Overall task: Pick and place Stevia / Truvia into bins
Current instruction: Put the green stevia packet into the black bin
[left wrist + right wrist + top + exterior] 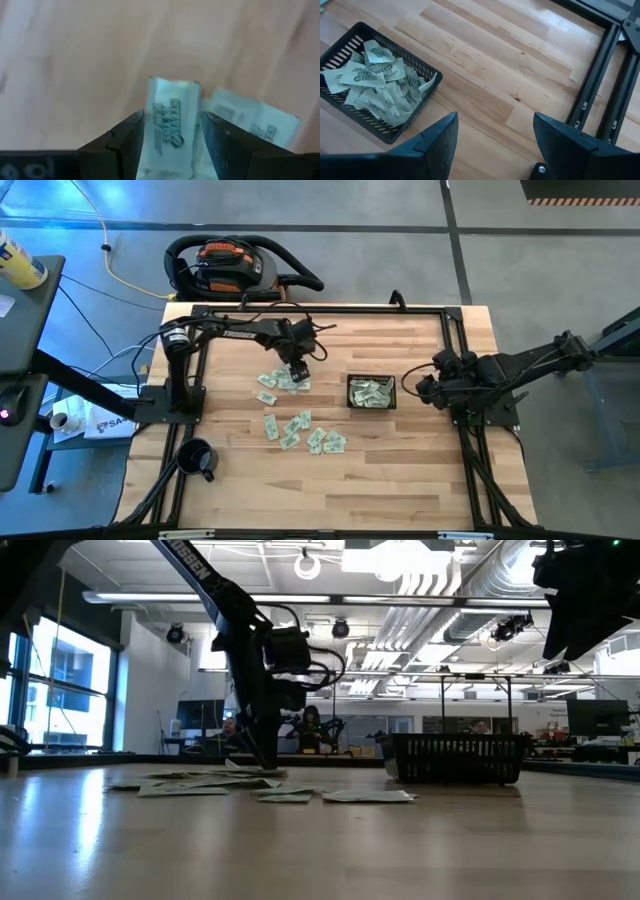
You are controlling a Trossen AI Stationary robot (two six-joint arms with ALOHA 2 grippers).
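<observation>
Many pale green and white Stevia sachets lie flat on the wooden table in two loose groups, one (283,380) under my left gripper and one (305,435) nearer the front. My left gripper (297,372) points steeply down, low over the far group (215,780). It is open, with its fingers on either side of one sachet (170,125) that lies on the table. The black mesh basket (371,392) stands right of the sachets and holds several of them (380,85). My right gripper (420,388) waits open above the table, just right of the basket (375,80).
A round black mug (195,458) stands near the front left corner. Black frame rails (455,350) run along the table's edges. A vacuum cleaner (235,268) sits on the floor beyond the far edge. Bare wood (400,480) lies in front of the basket.
</observation>
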